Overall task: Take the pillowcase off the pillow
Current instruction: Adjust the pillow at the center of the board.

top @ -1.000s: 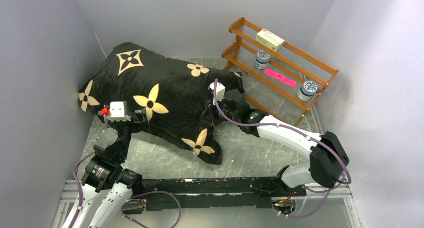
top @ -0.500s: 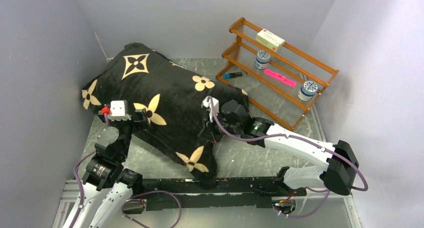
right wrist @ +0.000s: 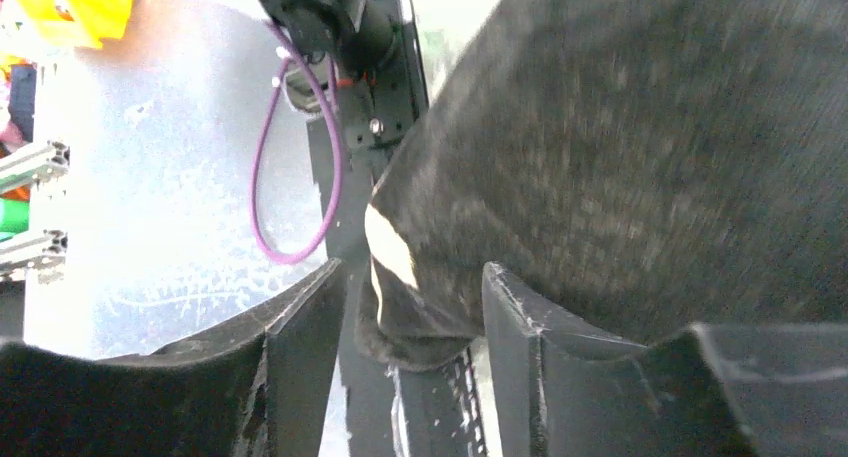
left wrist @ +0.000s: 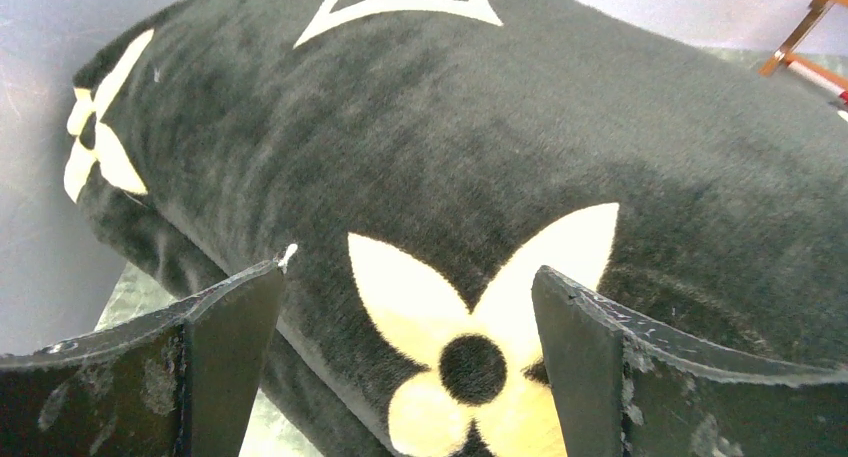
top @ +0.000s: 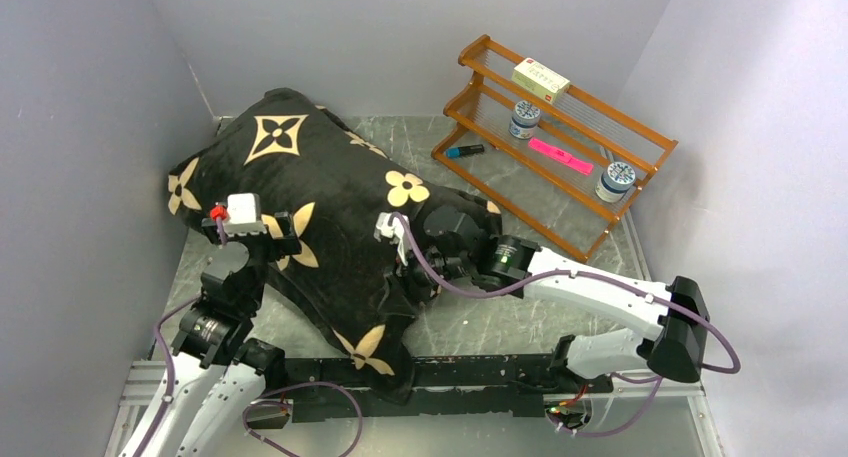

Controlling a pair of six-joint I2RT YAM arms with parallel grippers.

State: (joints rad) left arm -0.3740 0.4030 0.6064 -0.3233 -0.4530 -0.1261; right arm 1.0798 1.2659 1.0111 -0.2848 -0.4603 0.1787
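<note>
The black plush pillowcase with tan flowers (top: 320,187) lies left of the orange wooden two-tier rack (top: 580,127), its long axis slanting away from the rack's far end toward the near side. A small blue marker (top: 465,151) sits at the rack's foot. The left gripper (left wrist: 410,277) is spread wide over a flower, and the right gripper (right wrist: 415,272) stands parted around a loose fold.

The pillow is wholly hidden inside the pillowcase (top: 310,197); none of its surface shows in any view. The right wrist view is smeared. The plush runs off its top and right edges, and whether the fold between the parted fingers of the right gripper (right wrist: 408,307) touches them cannot be told. From above, those fingertips are lost against the black fabric. In the left wrist view the bottom edge cuts off the fingers of the left gripper (left wrist: 408,277), and only a corner of the rack (left wrist: 815,17) shows. The print on the box (top: 541,79) is too small to read.
</note>
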